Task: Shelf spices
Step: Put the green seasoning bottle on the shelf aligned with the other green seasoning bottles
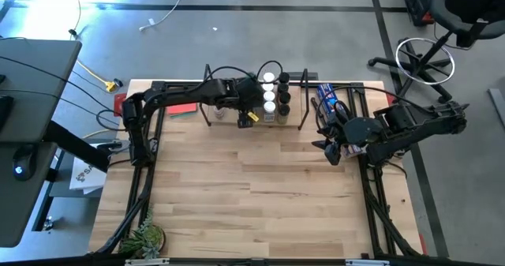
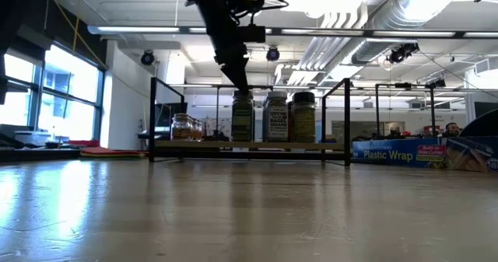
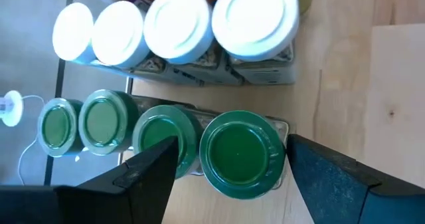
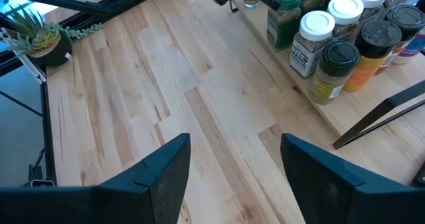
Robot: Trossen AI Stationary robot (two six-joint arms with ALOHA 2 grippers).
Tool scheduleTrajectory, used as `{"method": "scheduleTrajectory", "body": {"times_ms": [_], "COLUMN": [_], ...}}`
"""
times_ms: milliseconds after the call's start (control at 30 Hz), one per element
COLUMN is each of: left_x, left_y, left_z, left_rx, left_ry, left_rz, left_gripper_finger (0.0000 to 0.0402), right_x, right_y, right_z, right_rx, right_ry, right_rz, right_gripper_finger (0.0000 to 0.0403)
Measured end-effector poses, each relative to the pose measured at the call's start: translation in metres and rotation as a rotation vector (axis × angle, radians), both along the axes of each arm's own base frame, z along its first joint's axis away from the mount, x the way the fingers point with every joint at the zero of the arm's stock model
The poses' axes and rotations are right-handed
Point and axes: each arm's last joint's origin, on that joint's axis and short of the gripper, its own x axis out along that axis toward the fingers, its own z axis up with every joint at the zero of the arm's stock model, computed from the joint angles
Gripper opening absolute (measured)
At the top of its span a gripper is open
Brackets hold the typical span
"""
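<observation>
While I watch from above, the pale plank table [image 1: 260,195] carries the shelf [image 1: 256,118], a light-wood board with thin black wire ends, along its far edge. On that shelf the spices [image 1: 272,98] stand in tight rows, round jars with smooth white, black and green lids. My left gripper [image 3: 229,161] hangs over the shelf, its dark fingers apart on either side of a glossy green lid [image 3: 240,153], not clamped. My right gripper [image 4: 234,164] waits beside the shelf's right end, fingers spread, empty.
</observation>
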Motion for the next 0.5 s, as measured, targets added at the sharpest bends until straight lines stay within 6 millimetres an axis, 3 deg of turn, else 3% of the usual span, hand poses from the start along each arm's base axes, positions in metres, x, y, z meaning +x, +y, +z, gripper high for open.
{"method": "scheduleTrajectory", "body": {"times_ms": [267,500], "left_x": [0.001,-0.012], "left_y": [-0.019,-0.027], "left_z": [0.003,0.019], "left_rx": [0.0,-0.104], "left_ry": [0.02,-0.055], "left_rz": [-0.03,0.119], "left_gripper_finger": [0.0278,0.0264], "right_x": [0.0,-0.001], "right_y": [0.0,-0.001], "right_z": [0.0,-0.001], "right_rx": [-0.001,-0.016], "right_ry": [0.005,0.008], "right_rz": [0.0,-0.012], "right_gripper_finger": [0.0229,0.0229]}}
